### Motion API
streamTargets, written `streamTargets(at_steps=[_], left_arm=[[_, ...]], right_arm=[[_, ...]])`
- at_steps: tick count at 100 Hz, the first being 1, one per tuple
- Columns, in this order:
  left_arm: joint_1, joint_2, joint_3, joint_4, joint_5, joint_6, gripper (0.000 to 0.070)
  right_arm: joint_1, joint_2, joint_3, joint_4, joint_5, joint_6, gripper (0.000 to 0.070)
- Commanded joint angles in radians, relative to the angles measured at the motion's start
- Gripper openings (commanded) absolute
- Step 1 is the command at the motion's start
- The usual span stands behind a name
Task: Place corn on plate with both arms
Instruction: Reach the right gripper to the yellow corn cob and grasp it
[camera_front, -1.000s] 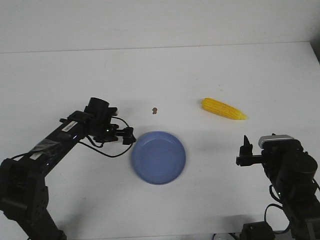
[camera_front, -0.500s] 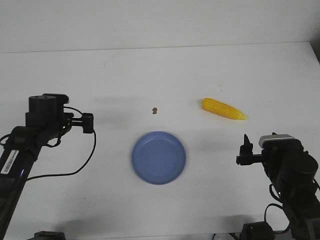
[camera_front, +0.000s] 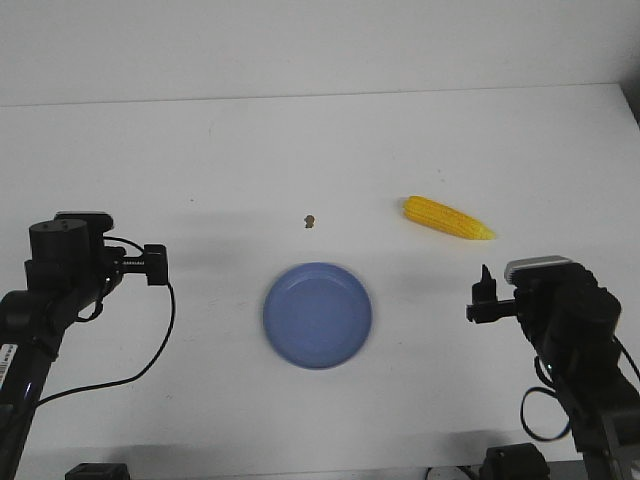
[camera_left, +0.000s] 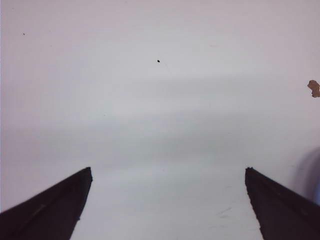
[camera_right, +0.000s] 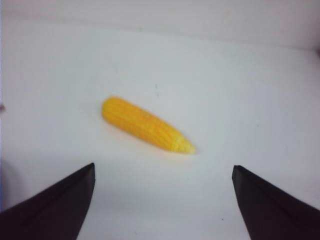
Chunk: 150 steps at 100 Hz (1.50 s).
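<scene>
Grippers first: right gripper (camera_front: 484, 297) sits at the near right edge of the table (camera_front: 330, 150), a touch farther left and higher in the front view than half a second ago, fingers spread wide with nothing between them; the wrist view shows both fingertips (camera_right: 60, 200) apart at the frame's lower corners. Left gripper (camera_front: 155, 264) has pulled back further toward the left edge since the earlier frame, now well clear of the plate (camera_front: 317, 315); a second ago it was just beside the plate's left rim. Its fingers (camera_left: 55, 210) are released too, wide apart over bare table, holding nothing. Plate unchanged, near centre, nothing on it. Corn (camera_front: 447, 218) also unchanged: lying flat on the table beyond and to the right of the plate, apart from it, pointed end toward the right. Relative to the right gripper, corn is farther out and slightly left, not touching either finger; in the right wrist view corn (camera_right: 146, 125) lies ahead of the open fingers, nearer the left one, lying diagonally across the view. Brown speck (camera_front: 310, 219) beyond the plate, left of the corn, same spot; also visible at the edge of the left wrist view (camera_left: 314, 88).
</scene>
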<state>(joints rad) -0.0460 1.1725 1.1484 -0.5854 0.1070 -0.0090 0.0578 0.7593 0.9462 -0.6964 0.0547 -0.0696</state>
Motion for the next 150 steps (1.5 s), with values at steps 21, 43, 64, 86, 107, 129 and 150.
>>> streamTargets(at_steps=[21, 43, 64, 86, 107, 129, 150], left_arm=[[0.0, 0.012, 0.01, 0.004, -0.002, 0.007, 0.0627], [0.0, 0.012, 0.01, 0.004, -0.002, 0.005, 0.0627], [0.0, 0.012, 0.01, 0.006, -0.002, 0.005, 0.0627], [0.0, 0.012, 0.01, 0.012, -0.001, 0.005, 0.0627], [0.0, 0.012, 0.01, 0.011, 0.007, -0.002, 0.0627], [0.0, 0.012, 0.01, 0.011, 0.008, -0.002, 0.0627], [0.0, 0.012, 0.01, 0.011, 0.008, -0.002, 0.0626]], right_arm=[[0.0, 0.36, 0.119, -0.014, -0.122, -0.166, 0.0627], [0.0, 0.647, 0.34, -0.056, -0.121, -0.237, 0.0638], [0.0, 0.878, 0.571, -0.161, -0.143, -0.35, 0.07], [0.002, 0.989, 0.638, -0.172, -0.185, -0.476, 0.07], [-0.029, 1.057, 0.638, -0.183, -0.152, -0.523, 0.07], [-0.062, 1.102, 0.638, -0.157, -0.154, -0.534, 0.07], [-0.078, 1.144, 0.638, -0.13, -0.168, -0.534, 0.07]])
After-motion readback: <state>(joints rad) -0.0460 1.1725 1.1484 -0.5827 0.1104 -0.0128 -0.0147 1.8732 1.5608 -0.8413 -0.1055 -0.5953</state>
